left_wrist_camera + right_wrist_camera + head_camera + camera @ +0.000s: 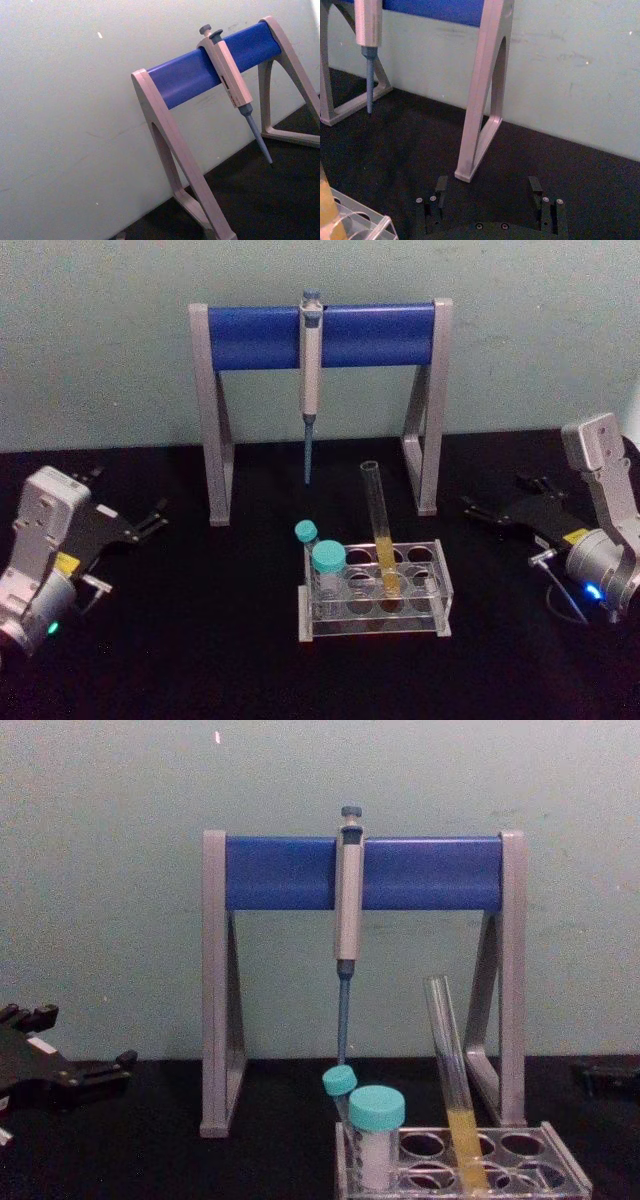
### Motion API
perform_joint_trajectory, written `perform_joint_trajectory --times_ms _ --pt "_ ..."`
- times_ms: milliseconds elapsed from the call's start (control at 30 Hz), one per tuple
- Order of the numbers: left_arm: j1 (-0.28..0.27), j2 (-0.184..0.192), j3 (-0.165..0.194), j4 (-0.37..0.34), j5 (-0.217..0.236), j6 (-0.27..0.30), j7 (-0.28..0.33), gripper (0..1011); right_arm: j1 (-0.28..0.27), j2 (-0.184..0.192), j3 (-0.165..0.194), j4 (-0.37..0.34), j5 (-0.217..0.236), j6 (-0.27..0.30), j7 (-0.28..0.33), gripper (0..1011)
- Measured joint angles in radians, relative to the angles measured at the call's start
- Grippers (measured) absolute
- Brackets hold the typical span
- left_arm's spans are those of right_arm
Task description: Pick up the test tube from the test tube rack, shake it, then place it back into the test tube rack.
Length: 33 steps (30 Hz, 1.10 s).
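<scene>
The test tube (380, 530) stands leaning slightly in the clear test tube rack (437, 592) at the table's middle front, with yellow-orange liquid in its lower part. The chest view has the tube (448, 1050) in the rack (560, 1175) too. A corner of the rack (367, 226) appears in the right wrist view. My left gripper (128, 492) rests open at the far left, well away from the rack. On the far right my right gripper (493, 491) lies open and holds nothing; its own camera looks along the spread fingers (440, 189).
Two teal-capped tubes (327, 562) stand in the rack's left end. Behind it rises a grey-and-blue pipette stand (320, 335) with a grey pipette (311, 380) hanging from its bar. A pale wall closes the back of the black table (200, 640).
</scene>
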Motion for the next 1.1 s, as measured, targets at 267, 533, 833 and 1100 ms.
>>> perform_joint_trajectory --times_ms 267,533,833,1100 --pt "0.000 0.000 0.000 0.000 0.000 0.000 0.000 1001 0.003 -0.009 0.006 0.014 -0.006 0.008 0.014 1000" --pt "0.000 0.000 0.000 0.000 0.000 0.000 0.000 1001 0.003 -0.008 0.005 0.013 -0.006 0.008 0.012 1000" --pt "0.000 0.000 0.000 0.000 0.000 0.000 0.000 1001 0.003 -0.008 0.003 0.012 -0.006 0.008 0.010 1000" --pt "0.000 0.000 0.000 0.000 0.000 0.000 0.000 1001 0.002 -0.007 0.003 0.011 -0.006 0.008 0.010 1000"
